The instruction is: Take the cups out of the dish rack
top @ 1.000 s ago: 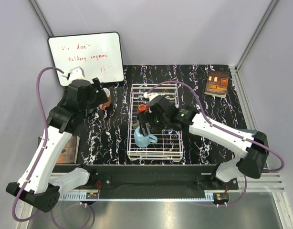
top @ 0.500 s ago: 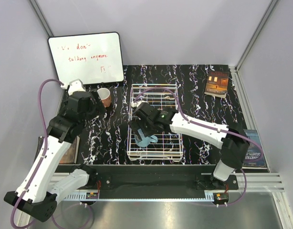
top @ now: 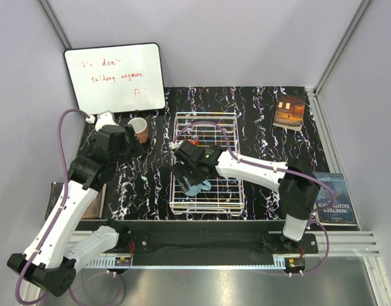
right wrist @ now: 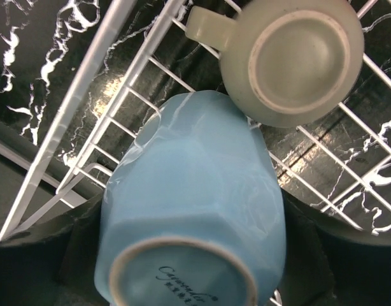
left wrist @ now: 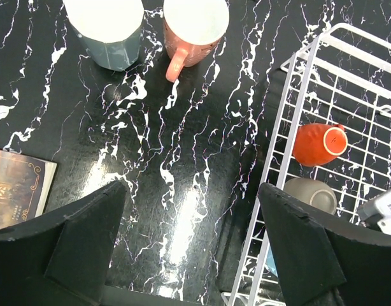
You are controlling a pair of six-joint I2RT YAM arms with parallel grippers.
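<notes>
The white wire dish rack (top: 205, 207) stands mid-table. A light blue faceted cup (right wrist: 195, 210) lies on its side in the rack's near left corner, with my right gripper (right wrist: 192, 248) shut on its body. A taupe cup (right wrist: 291, 60) lies just beyond it, and a small red cup (left wrist: 318, 143) further back in the rack. On the table left of the rack stand a salmon-orange cup (left wrist: 194, 29) and a dark grey cup (left wrist: 106, 29), both upright. My left gripper (left wrist: 192, 188) hangs open above bare table near them, nothing between its fingers.
A whiteboard (top: 116, 76) with red writing leans at the back left. One book (top: 289, 111) lies at the back right, another (top: 335, 201) at the table's front right corner, and a third (left wrist: 17, 191) at the left edge.
My right gripper has moved left and down onto the light blue cup and closed in on it. My left arm has drawn back from the salmon-orange cup, which stays on the table.
</notes>
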